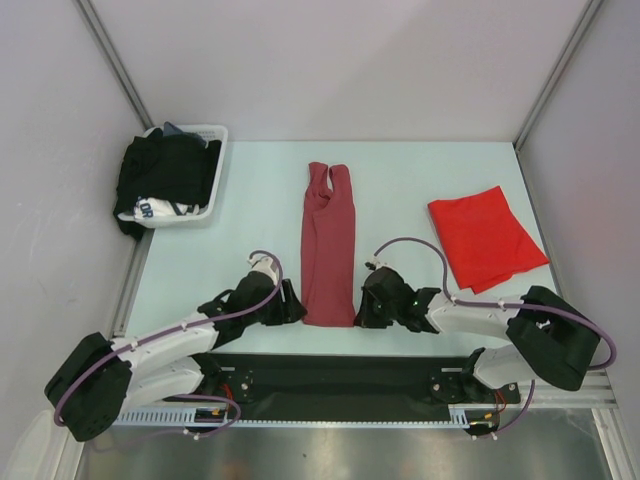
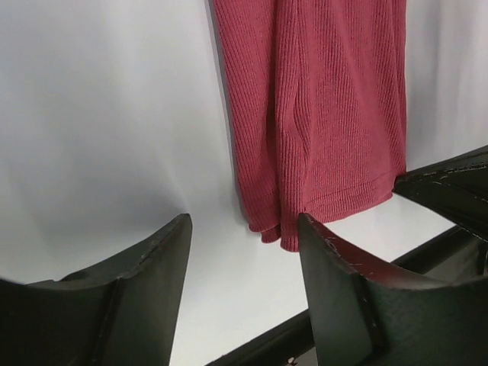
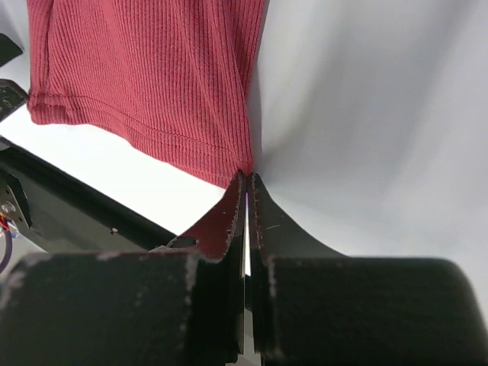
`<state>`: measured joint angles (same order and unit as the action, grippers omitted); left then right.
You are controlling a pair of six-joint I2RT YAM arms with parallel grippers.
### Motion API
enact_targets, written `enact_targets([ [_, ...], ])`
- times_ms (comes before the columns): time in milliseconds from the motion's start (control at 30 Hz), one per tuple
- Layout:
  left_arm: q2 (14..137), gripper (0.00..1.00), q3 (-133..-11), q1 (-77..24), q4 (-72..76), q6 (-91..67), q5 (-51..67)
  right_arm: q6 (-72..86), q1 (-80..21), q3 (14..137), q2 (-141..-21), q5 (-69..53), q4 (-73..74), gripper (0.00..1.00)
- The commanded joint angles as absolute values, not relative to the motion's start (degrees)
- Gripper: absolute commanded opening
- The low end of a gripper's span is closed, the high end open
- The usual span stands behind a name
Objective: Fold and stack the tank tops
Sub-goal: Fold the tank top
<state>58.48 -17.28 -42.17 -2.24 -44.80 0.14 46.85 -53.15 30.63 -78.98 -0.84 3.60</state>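
Two tank tops lay on the pale table (image 1: 240,220). One was the maroon tank top (image 1: 328,250), ribbed and folded into a long narrow strip down the middle, straps at the far end and hem at the near edge. The other was the red tank top (image 1: 487,238), folded into a rough square well off to the right. One white basket (image 1: 215,130) stood at the far left corner, heaped with black garments (image 1: 165,175) whose number could not be told, and one white cloth (image 1: 150,210) on which only the dark letters "OR" could be read. Two arms reached in from the near edge. The left gripper (image 1: 290,300) sat at the hem's left corner with its jaws standing apart around the cloth, not yet pinching it. The right gripper (image 1: 365,300) was closed tight, its tips pinched on the hem's right corner.
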Motion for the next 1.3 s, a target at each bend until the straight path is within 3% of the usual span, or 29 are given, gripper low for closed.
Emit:
enact_targets([
  [0,58.89,0.62,-16.70,-42.63,-1.76,-46.23,0.18,48.33,-53.26,27.69,-79.54,2.02,8.00,0.00],
  [400,61.70,0.53,-15.82,-42.63,-0.18,-48.51,-2.01,50.89,-53.09,23.99,-79.28,2.90,5.27,0.00],
  [433,61.44,0.53,-15.56,-42.63,-0.26,-48.86,-2.11,50.89,-53.09,23.99,-79.36,2.90,5.27,0.04],
  [533,58.55,0.56,-14.15,-42.63,-0.26,-50.45,-2.90,50.01,-53.00,24.52,-78.32,2.90,5.89,0.32],
  [700,49.85,0.71,-13.27,-42.63,0.44,-50.63,-2.81,47.20,-53.00,27.85,-74.63,3.95,9.40,0.45],
  [867,45.18,0.75,-15.64,-42.63,-7.20,-48.87,-4.66,44.83,-53.09,32.95,-73.91,5.27,13.80,0.45],
  [1267,47.20,0.60,-15.64,-42.54,-6.94,-49.22,-4.48,41.40,-57.12,42.97,-81.20,9.84,18.98,0.43],
])
